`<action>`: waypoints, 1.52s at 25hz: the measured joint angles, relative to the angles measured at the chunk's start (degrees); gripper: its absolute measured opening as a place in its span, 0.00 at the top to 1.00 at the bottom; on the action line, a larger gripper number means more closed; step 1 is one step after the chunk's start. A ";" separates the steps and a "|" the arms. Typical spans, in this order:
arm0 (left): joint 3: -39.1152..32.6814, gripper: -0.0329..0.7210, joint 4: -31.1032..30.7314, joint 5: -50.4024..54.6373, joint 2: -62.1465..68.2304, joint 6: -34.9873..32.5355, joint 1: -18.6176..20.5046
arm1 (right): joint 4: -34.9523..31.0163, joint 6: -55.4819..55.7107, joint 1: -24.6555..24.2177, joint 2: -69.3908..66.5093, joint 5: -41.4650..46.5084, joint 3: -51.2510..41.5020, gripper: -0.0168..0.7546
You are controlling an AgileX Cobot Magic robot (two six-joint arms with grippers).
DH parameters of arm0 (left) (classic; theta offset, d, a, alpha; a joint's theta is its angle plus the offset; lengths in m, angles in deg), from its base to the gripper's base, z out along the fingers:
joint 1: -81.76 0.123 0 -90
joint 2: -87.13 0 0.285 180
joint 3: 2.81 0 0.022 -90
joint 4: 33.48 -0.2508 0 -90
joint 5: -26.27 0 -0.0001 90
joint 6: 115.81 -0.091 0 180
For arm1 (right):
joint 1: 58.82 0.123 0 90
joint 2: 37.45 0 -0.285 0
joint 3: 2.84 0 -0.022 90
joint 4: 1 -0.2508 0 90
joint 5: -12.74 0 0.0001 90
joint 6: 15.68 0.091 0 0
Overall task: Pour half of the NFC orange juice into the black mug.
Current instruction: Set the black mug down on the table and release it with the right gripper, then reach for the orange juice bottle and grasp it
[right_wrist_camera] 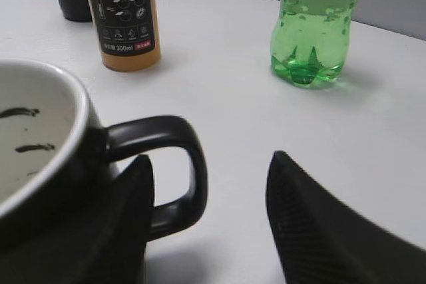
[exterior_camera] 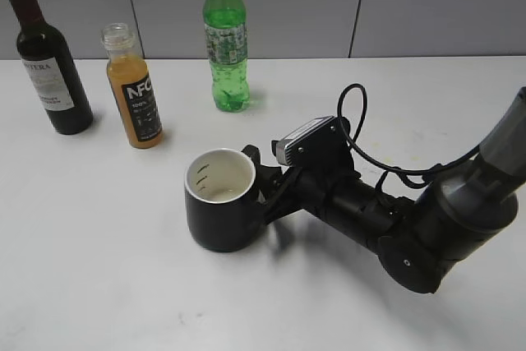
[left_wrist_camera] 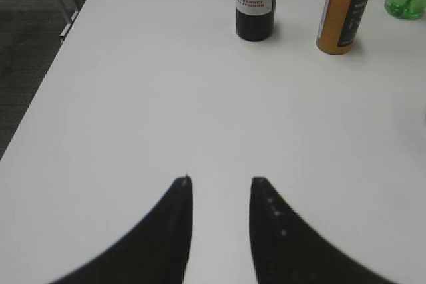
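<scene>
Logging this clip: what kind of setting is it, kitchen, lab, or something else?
Probably a lab or office test bench, not a kitchen: a bare white table, plain grey panel wall, and only staged props, such as a wine bottle and green soda bottle.

A white table (exterior_camera: 99, 269) fills most of the view, with a grey panelled wall (exterior_camera: 296, 6) behind it. 3 bottles that play no part in the job stand upright near the table's back edge. At the far left is a dark wine bottle (exterior_camera: 48, 59) with a dark red capsule over its neck and a white label printed with small text. Well to its right stands a taller green soda bottle (exterior_camera: 225, 39) made of clear green plastic, closed with a yellow cap and wrapped in a pale printed label. Beyond the table's left edge, a dark floor (left_wrist_camera: 26, 38) shows.
</scene>
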 joint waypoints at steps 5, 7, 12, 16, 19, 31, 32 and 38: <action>0.00 0.64 0.00 0.00 0.00 0.00 0.00 | -0.11 0.01 0.00 0.00 -0.11 -0.62 0.42; 0.00 0.64 0.00 0.00 0.00 0.00 0.00 | -0.24 0.06 0.00 0.00 -0.11 -1.72 0.42; 0.00 0.64 0.00 0.00 0.00 0.00 0.00 | -1.51 0.06 0.00 1.42 -0.11 -5.31 0.33; 0.00 0.64 0.00 0.00 0.00 0.00 0.00 | -1.82 0.00 0.00 4.61 -0.11 -8.58 0.23; 0.00 0.64 0.00 0.00 0.00 0.00 0.00 | -1.91 -0.33 0.00 7.51 -0.11 -11.29 0.22; 0.00 0.64 0.00 0.00 0.00 0.00 0.00 | -2.28 -0.88 0.00 19.43 -0.19 -25.97 0.21; 0.00 0.64 0.00 0.00 0.00 0.00 0.00 | -2.28 -0.88 0.00 20.19 -0.19 -27.08 0.21; 0.00 0.64 0.00 0.00 0.00 0.00 0.00 | -2.77 -1.76 0.00 22.32 -0.23 -29.63 0.21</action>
